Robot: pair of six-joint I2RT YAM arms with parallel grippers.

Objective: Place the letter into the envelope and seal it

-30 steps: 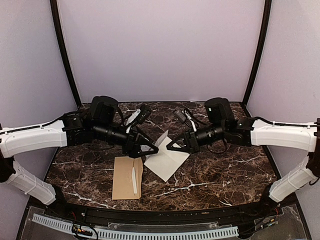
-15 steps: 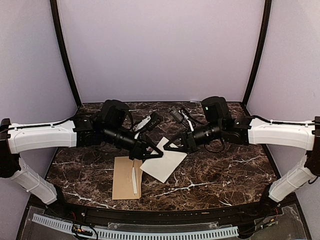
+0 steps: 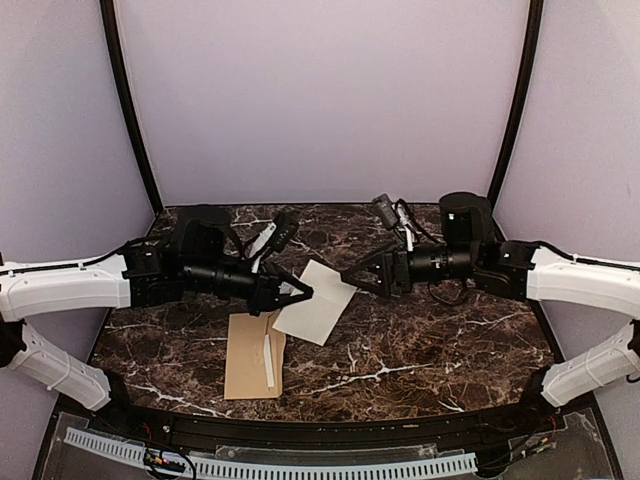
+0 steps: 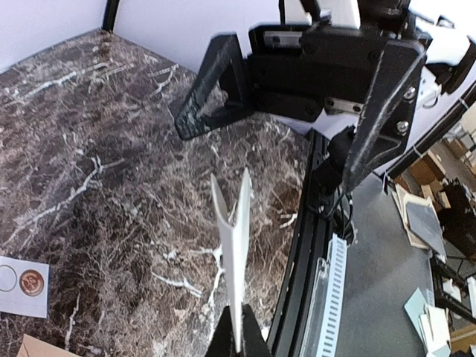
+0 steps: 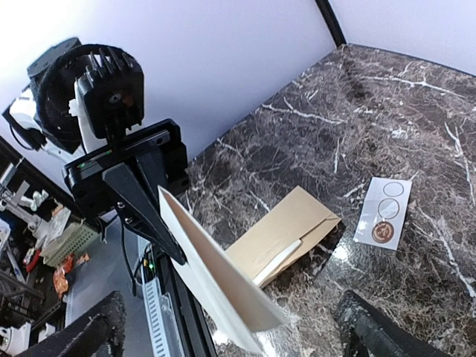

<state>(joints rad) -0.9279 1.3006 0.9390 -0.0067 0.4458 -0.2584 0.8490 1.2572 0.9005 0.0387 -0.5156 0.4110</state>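
The letter [image 3: 316, 303] is a folded white sheet held above the table, and my left gripper [image 3: 300, 293] is shut on its left edge. Seen edge-on in the left wrist view, the letter [image 4: 236, 245] rises from my pinched left gripper [image 4: 239, 343]. My right gripper [image 3: 352, 275] stands open at the letter's right corner, fingers spread on either side and off the paper. The tan envelope [image 3: 254, 356] lies flat below, flap open with its white strip showing. In the right wrist view the letter [image 5: 216, 286] hangs in front of the envelope [image 5: 286, 227].
A small white sticker card [image 5: 387, 210] with circles lies on the marble beyond the envelope; it also shows in the left wrist view as the sticker card [image 4: 22, 277]. The black front rail [image 3: 330, 432] borders the near edge of the table.
My left gripper shut on the letter's left edge. My right gripper, which held the letter before, opened and drew back to the right. The letter shifted slightly left and up.
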